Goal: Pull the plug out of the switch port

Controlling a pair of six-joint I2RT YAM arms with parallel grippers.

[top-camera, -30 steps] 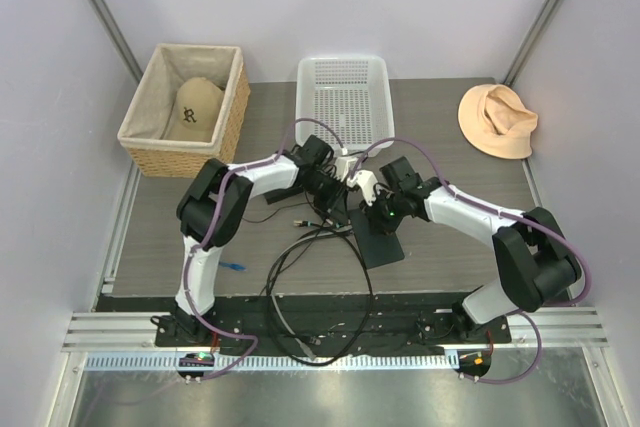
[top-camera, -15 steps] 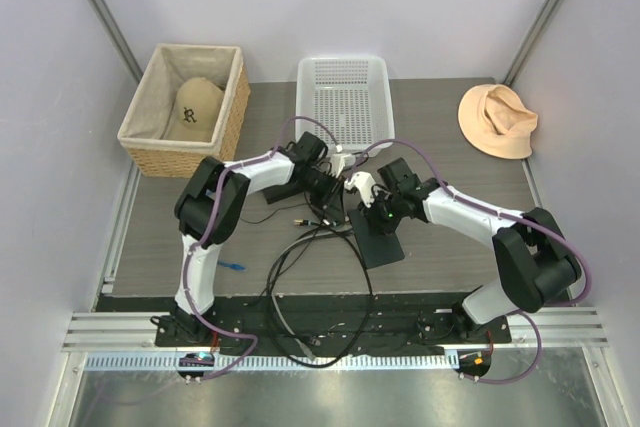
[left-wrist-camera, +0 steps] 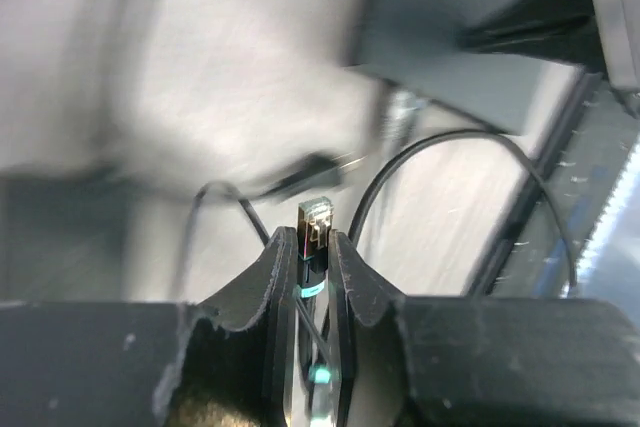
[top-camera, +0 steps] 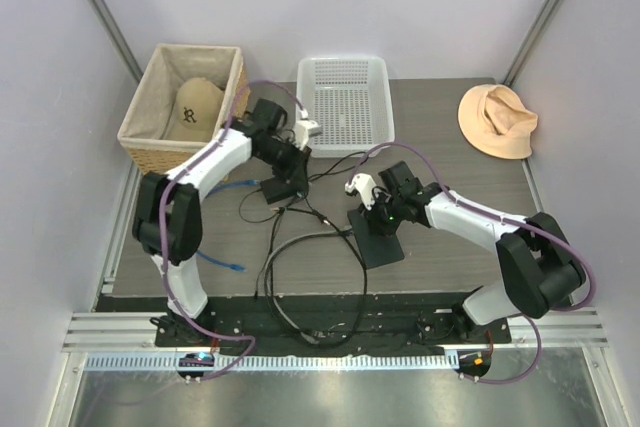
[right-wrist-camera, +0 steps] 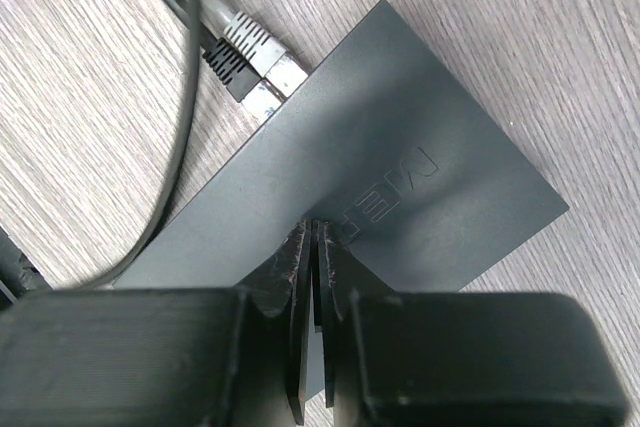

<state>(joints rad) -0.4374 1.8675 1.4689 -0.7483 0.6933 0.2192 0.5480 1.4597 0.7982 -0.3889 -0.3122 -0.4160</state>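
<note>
Two fingers (left-wrist-camera: 281, 272) of your left gripper (left-wrist-camera: 313, 247) are pinching the plug (left-wrist-camera: 314, 225), which is sitting well apart from the switch (right-wrist-camera: 430, 187); your right gripper (right-wrist-camera: 315, 237) is pressing down on that switch with its fingers closed together, gripping nothing.

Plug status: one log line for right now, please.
plug: clamped in left gripper, clear of switch | right gripper: shut, tips on switch | second plug: at switch edge
</note>
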